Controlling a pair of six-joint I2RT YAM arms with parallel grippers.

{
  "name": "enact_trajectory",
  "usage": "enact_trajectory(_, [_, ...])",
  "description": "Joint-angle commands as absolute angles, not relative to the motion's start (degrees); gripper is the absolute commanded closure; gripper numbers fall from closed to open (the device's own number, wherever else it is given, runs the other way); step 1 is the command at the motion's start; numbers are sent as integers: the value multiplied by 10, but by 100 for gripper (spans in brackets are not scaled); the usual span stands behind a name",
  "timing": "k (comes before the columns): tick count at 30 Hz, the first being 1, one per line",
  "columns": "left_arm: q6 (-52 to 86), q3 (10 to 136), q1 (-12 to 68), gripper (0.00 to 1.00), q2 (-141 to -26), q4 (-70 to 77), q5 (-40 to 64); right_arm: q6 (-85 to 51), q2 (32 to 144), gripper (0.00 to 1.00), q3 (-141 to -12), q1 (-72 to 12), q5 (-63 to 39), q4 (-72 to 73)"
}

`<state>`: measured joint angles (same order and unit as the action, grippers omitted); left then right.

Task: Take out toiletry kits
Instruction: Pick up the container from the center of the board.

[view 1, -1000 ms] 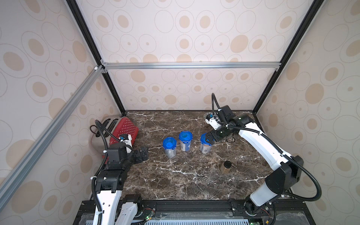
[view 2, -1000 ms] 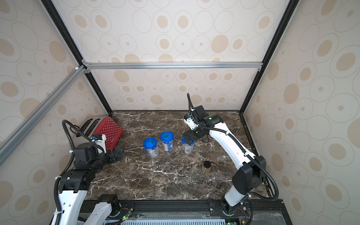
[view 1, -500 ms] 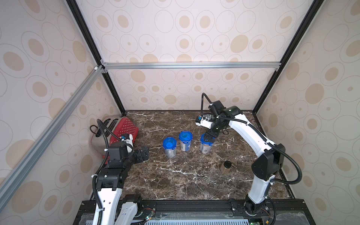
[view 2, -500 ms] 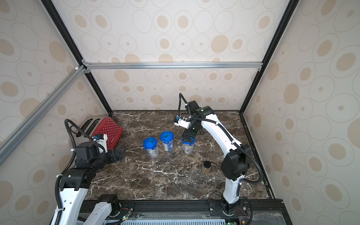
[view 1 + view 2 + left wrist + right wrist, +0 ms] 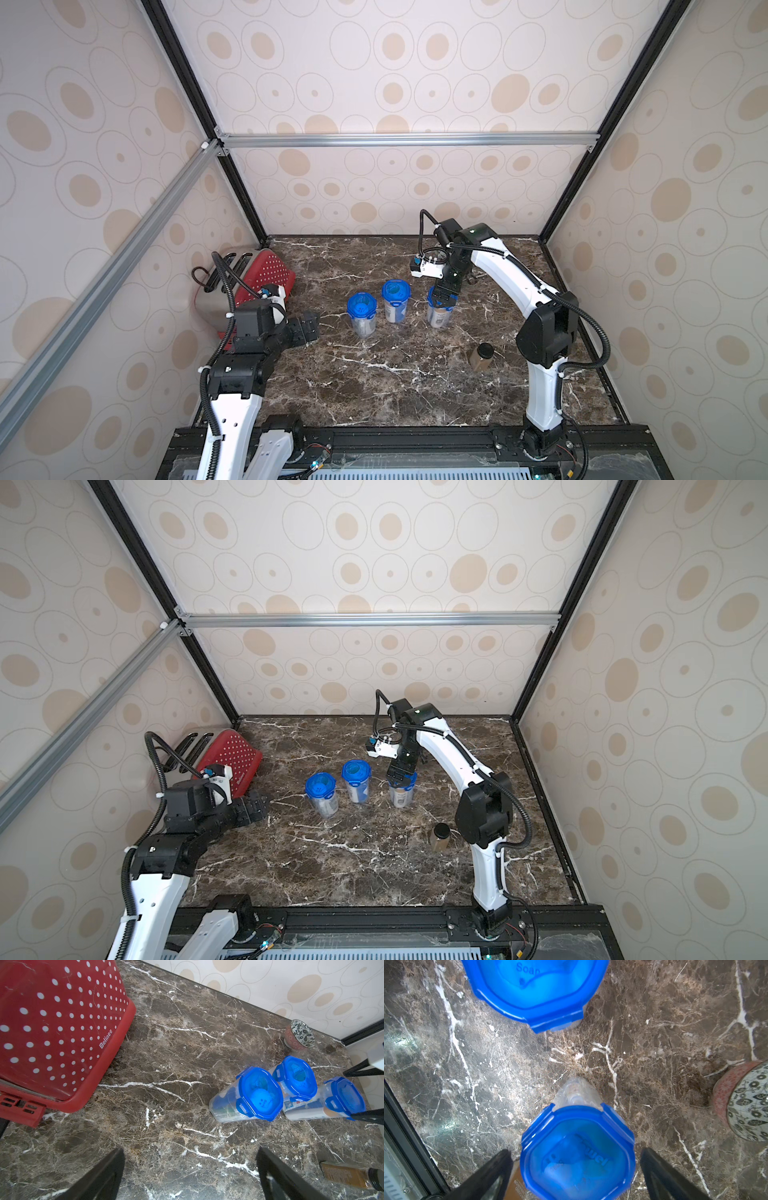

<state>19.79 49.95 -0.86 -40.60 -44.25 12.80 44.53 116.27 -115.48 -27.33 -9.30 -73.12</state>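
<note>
Top views both show the left gripper [image 5: 306, 328] nearest, jaws apart and empty over the marble table [image 5: 374, 386], a small brown jar [image 5: 482, 357] across from it. Farther back stand three blue-lidded clear jars [image 5: 362, 313], all closed, with the toiletry kits [image 5: 225, 1105] visible through their walls. The right gripper [image 5: 444, 300] hangs over the right-end jar, jaws spread either side of its lid without touching; a red toaster [image 5: 270, 270] sits back left.

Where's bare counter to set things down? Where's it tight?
Widest bare patch: front counter, between the jar row, the brown bottle and the front rail. Also bare behind the jars, from the toaster to the bowl. Tight: the three jars stand close; right jaws straddle the end one.
</note>
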Motion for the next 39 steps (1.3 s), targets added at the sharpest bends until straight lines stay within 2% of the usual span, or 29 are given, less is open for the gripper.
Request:
enact_trajectory(1, [184, 501, -6, 1, -407, -444, 134, 469, 1160, 0, -1151, -277, -114, -756])
enact_trajectory(16, [184, 500, -7, 1, -408, -443, 138, 456, 1145, 0, -1089, -282, -69, -703])
enact_trajectory(22, [184, 500, -7, 1, -410, -443, 139, 444, 1144, 7, -1084, -287, -42, -687])
enact_trajectory(27, [184, 499, -7, 1, -410, -442, 138, 429, 1129, 20, -1086, -290, -68, -688])
enact_trajectory(31, [184, 499, -7, 1, -410, -442, 139, 412, 1113, 25, -1077, -297, -74, -692])
enact_trajectory(39, [184, 499, -7, 1, -410, -442, 142, 344, 1048, 30, -1041, -332, -102, -698])
